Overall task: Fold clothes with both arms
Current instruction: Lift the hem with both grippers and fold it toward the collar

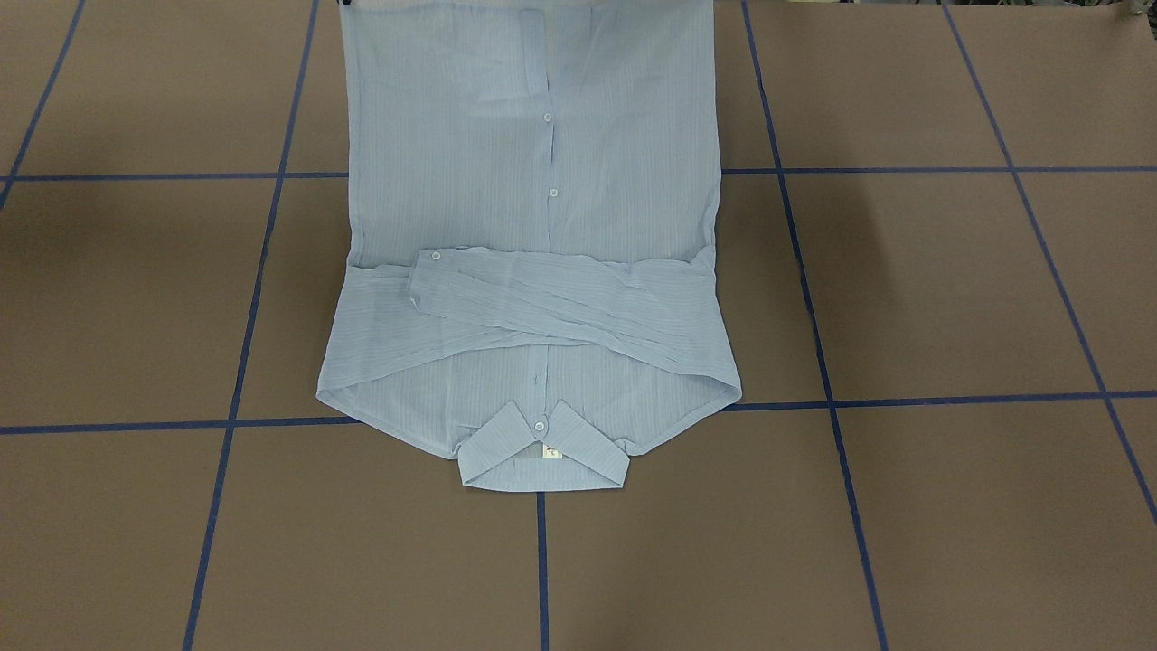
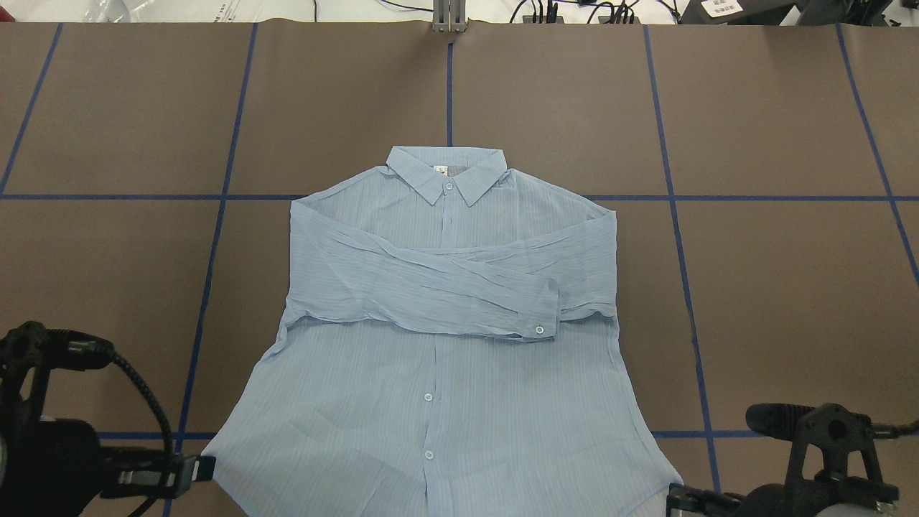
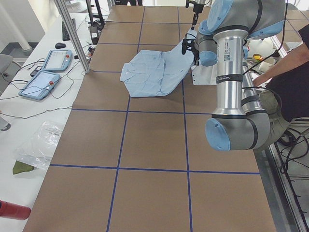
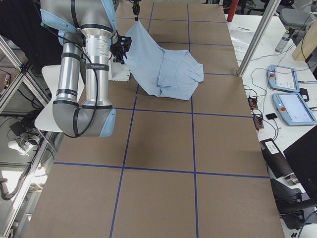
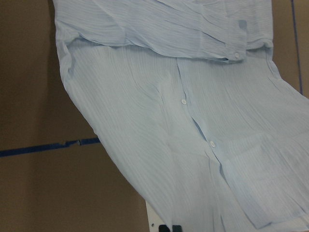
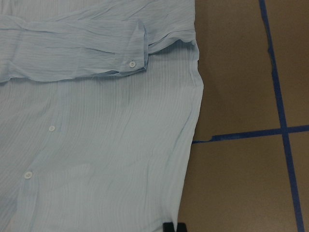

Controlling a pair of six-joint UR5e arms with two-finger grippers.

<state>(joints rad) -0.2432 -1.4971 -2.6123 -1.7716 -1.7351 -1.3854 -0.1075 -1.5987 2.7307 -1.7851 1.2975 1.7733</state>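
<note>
Left tool pinches the shirt's hem corner on its side, right tool the other, both closed on cloth; hem held lifted off the counter on the robot's side, collar end lying flat; sleeves already crossed over the chest; the hem-to-collar fold seems not yet done; both arms stand with forearms upright.

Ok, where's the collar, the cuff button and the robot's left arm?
collar (image 2: 477, 176), overhead view, on one flap.
cuff button (image 2: 539, 329), overhead view, on its face.
left arm (image 3: 231, 92), exterior left view, on the silver tube.
</note>
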